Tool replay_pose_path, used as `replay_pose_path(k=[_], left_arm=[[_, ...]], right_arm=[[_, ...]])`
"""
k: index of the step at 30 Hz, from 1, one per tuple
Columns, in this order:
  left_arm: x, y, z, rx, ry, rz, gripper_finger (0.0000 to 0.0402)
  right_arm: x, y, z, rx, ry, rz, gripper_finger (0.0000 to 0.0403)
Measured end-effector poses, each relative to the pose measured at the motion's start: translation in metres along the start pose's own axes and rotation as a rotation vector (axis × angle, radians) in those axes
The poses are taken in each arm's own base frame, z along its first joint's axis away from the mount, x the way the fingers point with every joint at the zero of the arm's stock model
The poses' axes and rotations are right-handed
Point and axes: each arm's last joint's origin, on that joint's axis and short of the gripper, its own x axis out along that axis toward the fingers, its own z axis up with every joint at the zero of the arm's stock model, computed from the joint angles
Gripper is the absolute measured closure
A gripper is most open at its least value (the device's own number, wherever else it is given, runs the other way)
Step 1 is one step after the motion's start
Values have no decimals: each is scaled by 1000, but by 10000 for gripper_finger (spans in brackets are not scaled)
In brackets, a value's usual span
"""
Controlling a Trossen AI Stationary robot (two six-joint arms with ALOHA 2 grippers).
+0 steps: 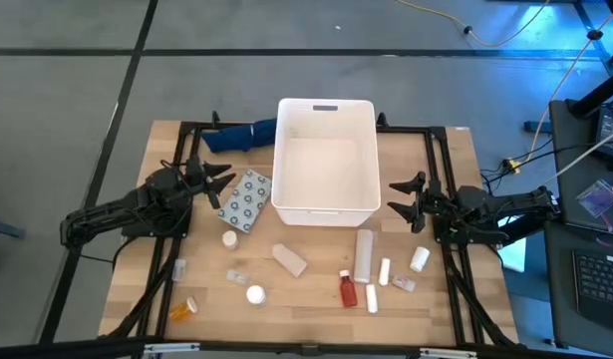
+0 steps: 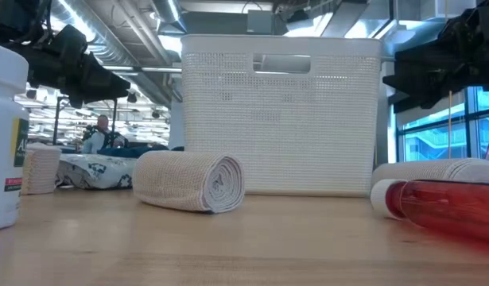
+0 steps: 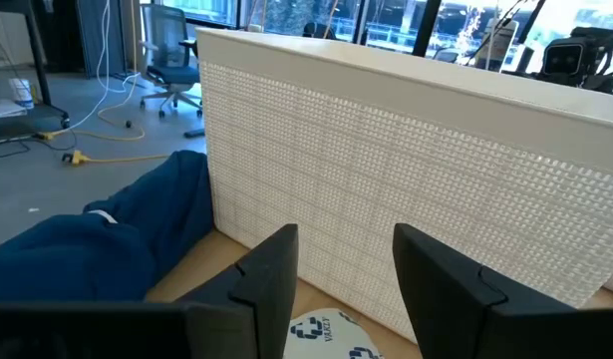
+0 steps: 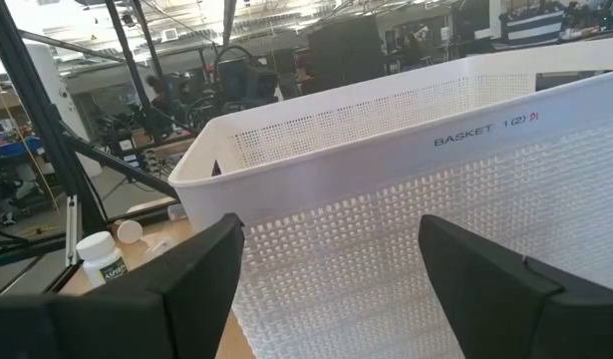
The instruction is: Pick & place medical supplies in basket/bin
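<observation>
White rectangular plastic tub [image 1: 325, 204] sits mid-table, empty. Grey printed pack [image 1: 245, 199] lies beside it under my left gripper [image 1: 218, 184], fingers apart, empty; right gripper [image 1: 407, 201] likewise. Pack: light, puffy, flexible; pinch across one edge. Beige bandage roll [image 1: 290, 260]: soft, squeezable.

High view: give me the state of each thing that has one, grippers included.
white basket: upright, nothing visible inside
left gripper: open, empty, over the printed pack
right gripper: open, empty, beside the basket
printed pack: flat on the table
beige roll: lying on its side
red bottle: lying down
orange pill bottle: lying down
blue cloth: crumpled beside the basket
</observation>
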Motion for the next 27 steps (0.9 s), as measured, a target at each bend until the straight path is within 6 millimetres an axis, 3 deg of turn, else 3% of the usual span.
replay_pose_path(k=[15,21,27], left_arm=[[0,0,0,0,0,0,242],[0,0,0,0,0,0,242],[0,0,0,0,0,0,242]], right_arm=[[0,0,2,34,-20,-1,100],[-2,3,18,96,-179,20,100],[-6,0,33,255,-349,-81,100]])
